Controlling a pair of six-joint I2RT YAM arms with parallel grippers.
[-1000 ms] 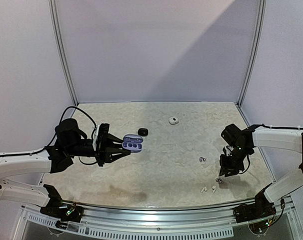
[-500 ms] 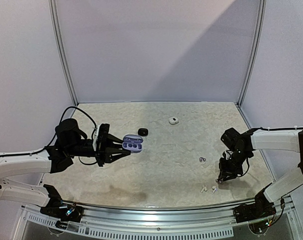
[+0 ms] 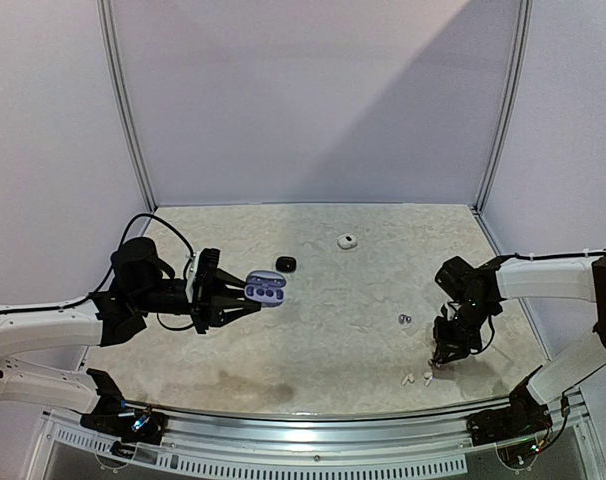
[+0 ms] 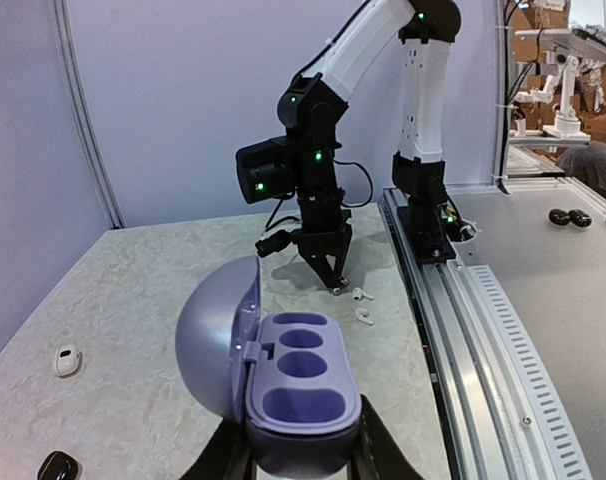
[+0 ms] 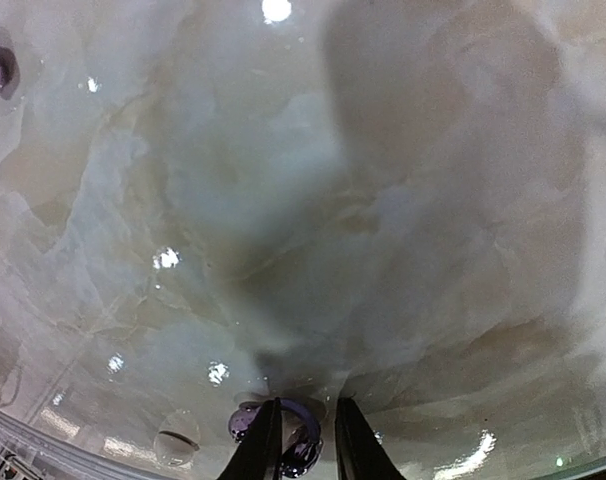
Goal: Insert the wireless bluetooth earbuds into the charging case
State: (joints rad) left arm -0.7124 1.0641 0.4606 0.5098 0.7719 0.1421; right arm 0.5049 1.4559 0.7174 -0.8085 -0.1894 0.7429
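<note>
Right wrist: right tool (image 5: 306, 408) narrow around half-hidden purplish earbud (image 5: 295, 452), grip cannot be told.

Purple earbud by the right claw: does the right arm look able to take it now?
Probably yes. The right claw hangs right over the purple earbud, fingertips beside it, and nothing stands between; the white earbud lies apart.

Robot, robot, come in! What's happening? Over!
Left claw holding open case. Right claw down over purple earbud, grip unclear. Nothing in the way.
</note>
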